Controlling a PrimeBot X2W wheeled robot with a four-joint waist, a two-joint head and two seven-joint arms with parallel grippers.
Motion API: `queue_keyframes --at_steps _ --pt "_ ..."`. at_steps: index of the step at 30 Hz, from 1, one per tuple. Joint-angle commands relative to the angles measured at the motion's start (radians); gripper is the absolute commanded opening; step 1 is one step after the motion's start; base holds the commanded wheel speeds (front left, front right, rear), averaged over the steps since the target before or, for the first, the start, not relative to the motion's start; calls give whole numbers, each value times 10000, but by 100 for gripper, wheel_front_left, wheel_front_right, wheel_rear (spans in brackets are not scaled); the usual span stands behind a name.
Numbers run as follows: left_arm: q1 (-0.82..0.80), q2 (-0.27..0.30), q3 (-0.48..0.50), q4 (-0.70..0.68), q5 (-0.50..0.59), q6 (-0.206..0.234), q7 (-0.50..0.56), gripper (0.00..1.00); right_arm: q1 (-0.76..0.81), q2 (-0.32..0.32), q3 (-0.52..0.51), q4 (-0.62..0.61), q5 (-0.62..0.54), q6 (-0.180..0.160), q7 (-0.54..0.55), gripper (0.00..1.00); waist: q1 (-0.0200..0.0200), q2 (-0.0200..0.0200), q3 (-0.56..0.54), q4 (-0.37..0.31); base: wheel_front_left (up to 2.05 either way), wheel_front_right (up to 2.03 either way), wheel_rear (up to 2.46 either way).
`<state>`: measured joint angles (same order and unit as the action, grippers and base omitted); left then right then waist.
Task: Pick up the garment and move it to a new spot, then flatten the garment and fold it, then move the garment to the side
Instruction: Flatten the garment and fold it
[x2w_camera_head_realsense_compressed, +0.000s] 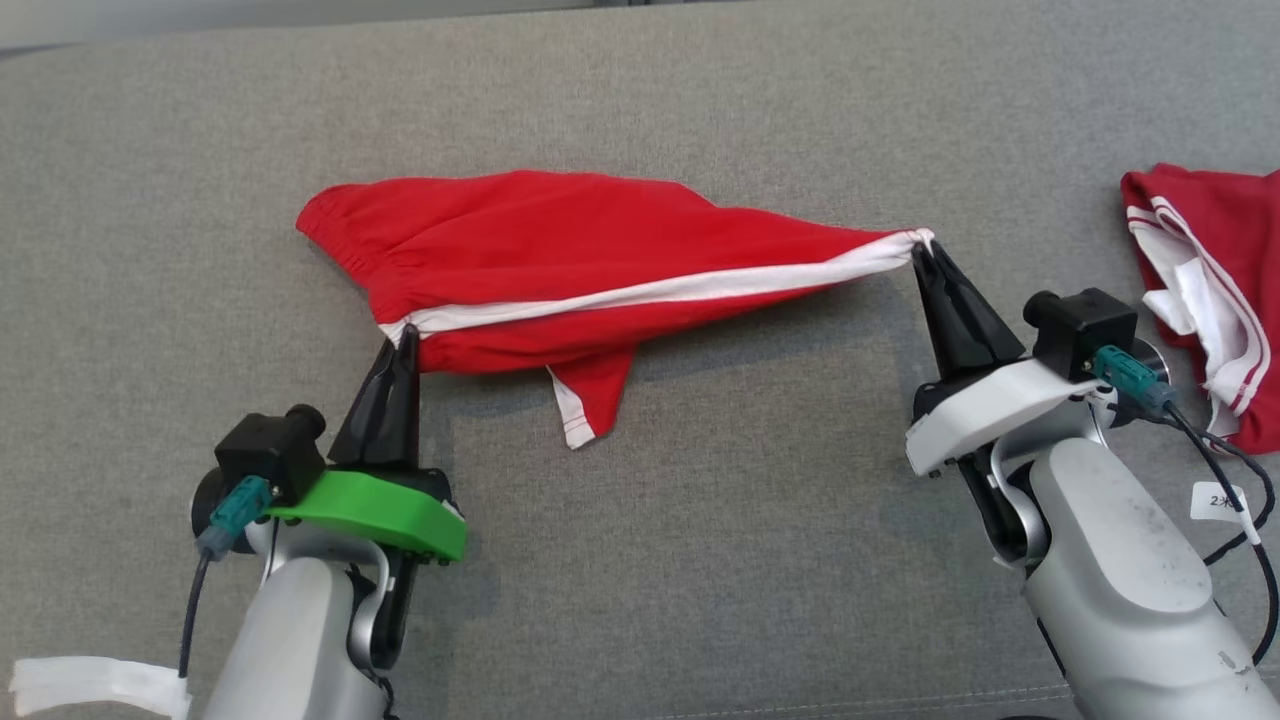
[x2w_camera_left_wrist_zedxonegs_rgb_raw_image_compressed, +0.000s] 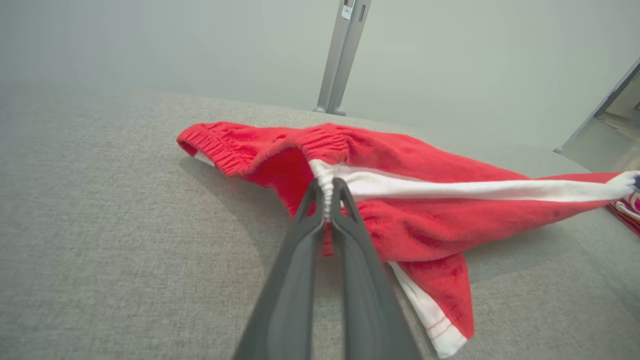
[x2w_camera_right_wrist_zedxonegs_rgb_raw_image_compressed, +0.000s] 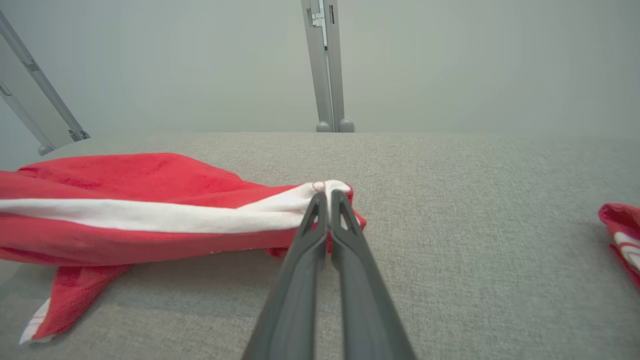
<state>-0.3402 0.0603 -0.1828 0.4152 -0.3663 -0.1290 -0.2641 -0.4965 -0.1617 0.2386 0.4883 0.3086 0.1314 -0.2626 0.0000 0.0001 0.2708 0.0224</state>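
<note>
1. The grey fabric-covered bench (x2w_camera_head_realsense_compressed: 700, 520) spreads under everything.
2. The red garment (x2w_camera_head_realsense_compressed: 560, 230) is drawn out between the two sets of fingers. Its elastic waistband end sits at the left grip and its narrow end at the right grip. The near edge rides a little above the bench and casts a shadow beneath it.
3. A second red garment (x2w_camera_head_realsense_compressed: 1215, 250) with white trim lies crumpled on the bench, out past the right fingers and well apart from the first.
4. A white stripe (x2w_camera_head_realsense_compressed: 650, 292) on the garment runs in a taut line from one pair of fingertips to the other.
5. A loose red flap (x2w_camera_head_realsense_compressed: 590, 390) with a white hem droops to the bench between the grips, nearer the left one.
6. The left fingers (x2w_camera_head_realsense_compressed: 405, 345) are closed, pinching the gathered waistband where the stripe begins.
7. The right fingers (x2w_camera_head_realsense_compressed: 925, 258) are closed too, clamped on the bunched white tip at the stripe's far end.
</note>
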Motion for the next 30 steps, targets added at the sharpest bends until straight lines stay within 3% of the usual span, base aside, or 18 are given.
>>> queue_keyframes --at_steps 1,9,17,24,30 --pt "-95 240 54 -158 164 -29 5 0 -99 -13 5 -252 142 -16 -29 0 0 -1 -908 -194 0 0 0" --pt "-2137 1890 -798 -361 358 -29 3 0 -1715 -528 263 -714 439 -16 -29 0 0 -1 -1941 -293 0 0 0" --pt "-5691 3261 -1903 97 61 -6 570 0 -4816 -1394 569 -430 218 -18 213 0 0 -1 -716 -362 0 0 0" --pt "-8904 3529 -2561 1073 517 -4 539 0 -7710 -1623 443 668 -305 -19 326 0 0 -1 1202 -424 0 0 0" --pt "-10980 3194 -2853 2117 1062 37 141 0 -9849 -1581 -47 1808 -1131 -21 105 0 0 -1 2454 -478 0 0 0"
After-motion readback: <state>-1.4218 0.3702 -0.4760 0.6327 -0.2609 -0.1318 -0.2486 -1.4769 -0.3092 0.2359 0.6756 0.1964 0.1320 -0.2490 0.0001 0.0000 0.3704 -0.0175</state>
